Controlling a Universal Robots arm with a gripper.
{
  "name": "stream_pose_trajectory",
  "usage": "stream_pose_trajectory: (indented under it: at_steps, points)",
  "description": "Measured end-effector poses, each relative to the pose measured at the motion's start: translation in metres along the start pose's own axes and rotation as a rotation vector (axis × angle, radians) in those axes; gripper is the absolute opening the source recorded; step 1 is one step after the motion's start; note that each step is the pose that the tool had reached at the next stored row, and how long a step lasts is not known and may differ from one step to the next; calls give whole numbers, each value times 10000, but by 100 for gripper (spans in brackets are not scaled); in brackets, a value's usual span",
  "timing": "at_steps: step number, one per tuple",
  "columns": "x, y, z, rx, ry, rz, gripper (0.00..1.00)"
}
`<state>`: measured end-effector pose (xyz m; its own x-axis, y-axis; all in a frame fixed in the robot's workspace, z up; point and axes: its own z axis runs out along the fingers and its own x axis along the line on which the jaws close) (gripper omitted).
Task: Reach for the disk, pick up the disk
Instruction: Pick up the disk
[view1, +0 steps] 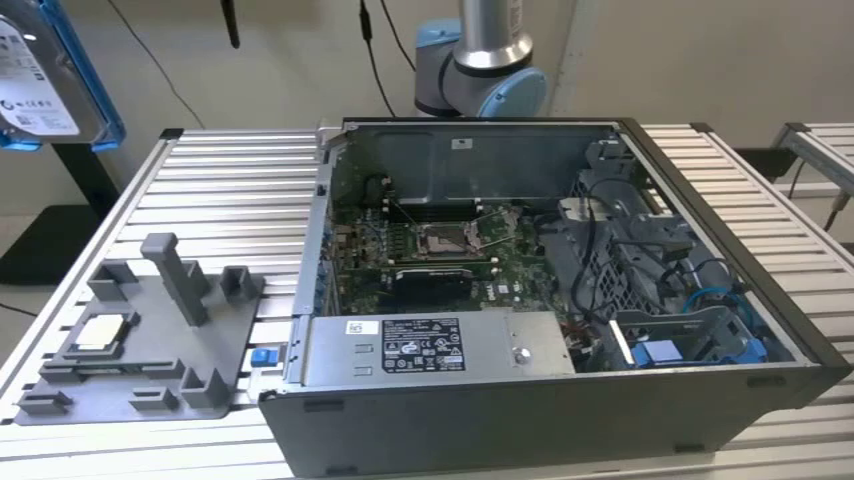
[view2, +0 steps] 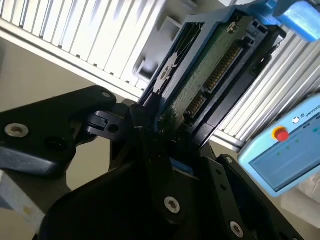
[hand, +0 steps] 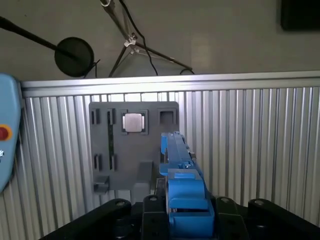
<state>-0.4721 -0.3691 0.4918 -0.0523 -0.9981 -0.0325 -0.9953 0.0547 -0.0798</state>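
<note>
The gripper (view2: 165, 127) is clenched on the disk (view2: 210, 65). In the second wrist view, its black fingers (view2: 150, 107) press on 1 end of the blue frame, and the green circuit board faces the camera. In the first wrist view the gripper (hand: 186, 215) holds the disk (hand: 175, 155) edge-on, with the blue frame between the 2 black fingers.

The disk is in the air, touching nothing but the gripper. Beyond it in the first wrist view lies the grey plastic holder (hand: 150, 132) with a small square chip (hand: 133, 122) in 1 of its pockets, resting on the ribbed metal table (hand: 260, 150). A pale blue control tablet (view2: 285, 155) with a red button sits beside the table.

In the exterior view the disk (view1: 40, 85) hangs at the upper corner on the exterior view's left, label side showing, well above the holder (view1: 147, 350) and its chip (view1: 104, 332). On the exterior view's right of the holder stands the open computer case (view1: 534, 430). Behind the case rises the arm (view1: 481, 60).
</note>
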Motion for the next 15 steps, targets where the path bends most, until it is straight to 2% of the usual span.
stream_pose_trajectory:
  at_steps: [7,11,15]
  points:
    - [-7,-18,-225,-3,1,-1,0]
    - [-9,-23,-282,1,64,-6,0]
    - [-12,-30,-373,4,83,-8,0]
